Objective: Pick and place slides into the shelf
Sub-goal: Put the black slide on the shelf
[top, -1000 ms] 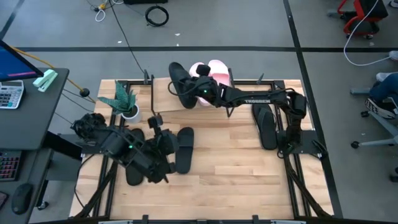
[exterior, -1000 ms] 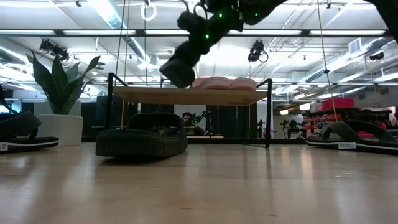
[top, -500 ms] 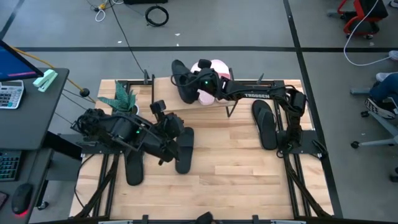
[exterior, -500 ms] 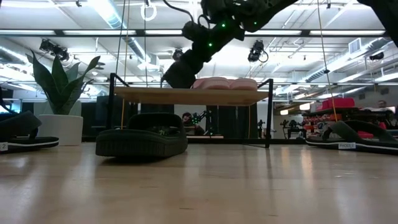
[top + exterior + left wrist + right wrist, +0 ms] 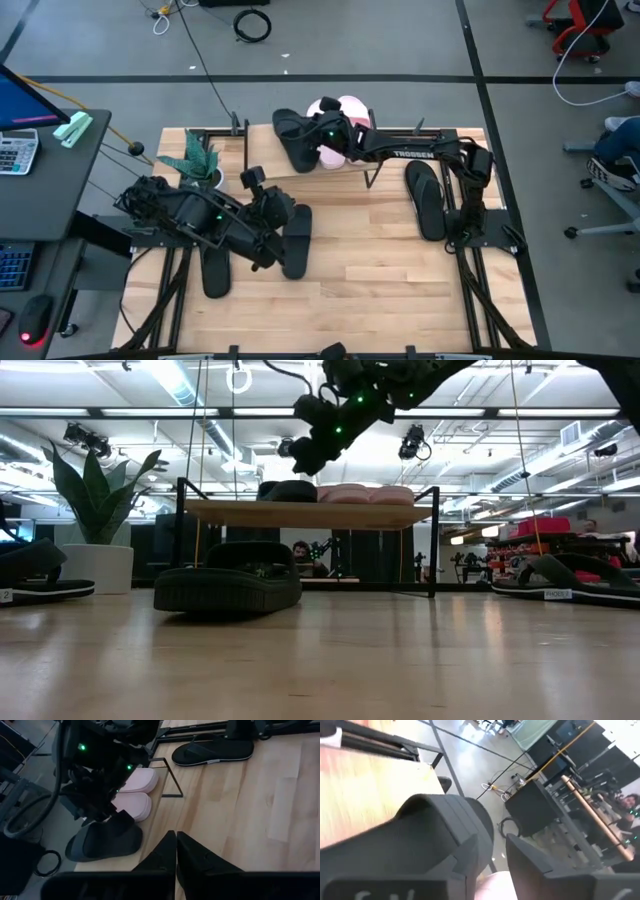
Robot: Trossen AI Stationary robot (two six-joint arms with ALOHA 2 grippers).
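The right pincer point(image 5: 318, 133) is shown above the shelf point(image 5: 300, 513), its fingers point(image 5: 535, 865) parted and holding nothing; a black slide point(image 5: 293, 140) lies on the board just below and beside it, next to two pink slides point(image 5: 345, 112) on its other side. The left pincer point(image 5: 252, 183) is held over the table point(image 5: 380, 260) with fingers point(image 5: 172, 852) pressed together, empty, a second black slide point(image 5: 297, 240) lying just beside it and a third point(image 5: 427, 200) well apart.
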